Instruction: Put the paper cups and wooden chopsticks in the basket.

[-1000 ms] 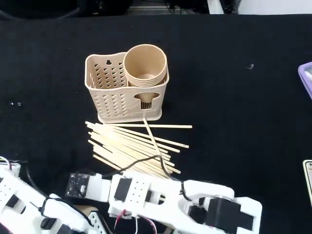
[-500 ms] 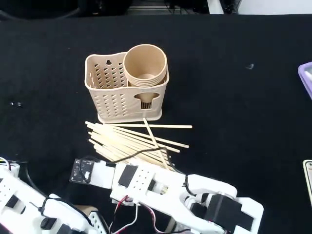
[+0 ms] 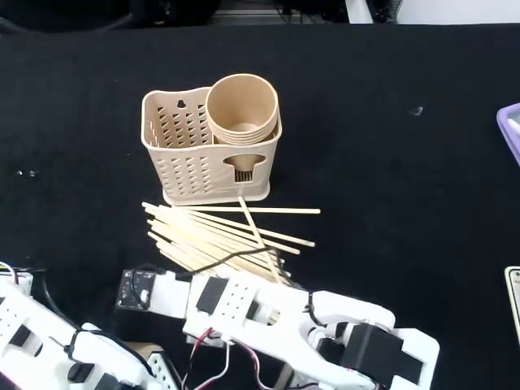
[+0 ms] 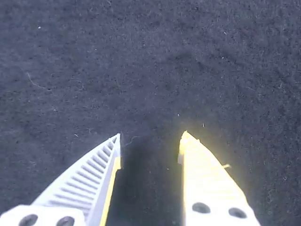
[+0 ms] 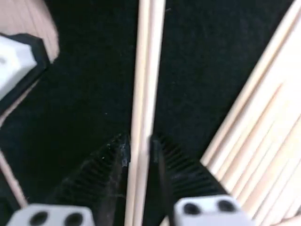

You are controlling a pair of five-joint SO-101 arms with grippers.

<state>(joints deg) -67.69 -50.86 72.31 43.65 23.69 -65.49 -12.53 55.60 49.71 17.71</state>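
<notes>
High view: stacked cups (image 3: 242, 110) stand in the basket's (image 3: 187, 162) right compartment. Pale chopsticks (image 3: 219, 236) lie fanned on the black table (image 3: 390, 203) just near of it.

Left wrist view: my left gripper (image 4: 149, 141) hangs open over bare table.

Right wrist view: my right gripper (image 5: 138, 143) pinches two sticks (image 5: 146, 70). So narrow a grip may let them swivel or slip when lifted. They look thin, smooth and straight.

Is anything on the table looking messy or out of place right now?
Yes: the wooden chopsticks lie fanned loose on the table in front of the basket, one crossing the rest at an angle. The paper cups sit stacked inside it.
</notes>
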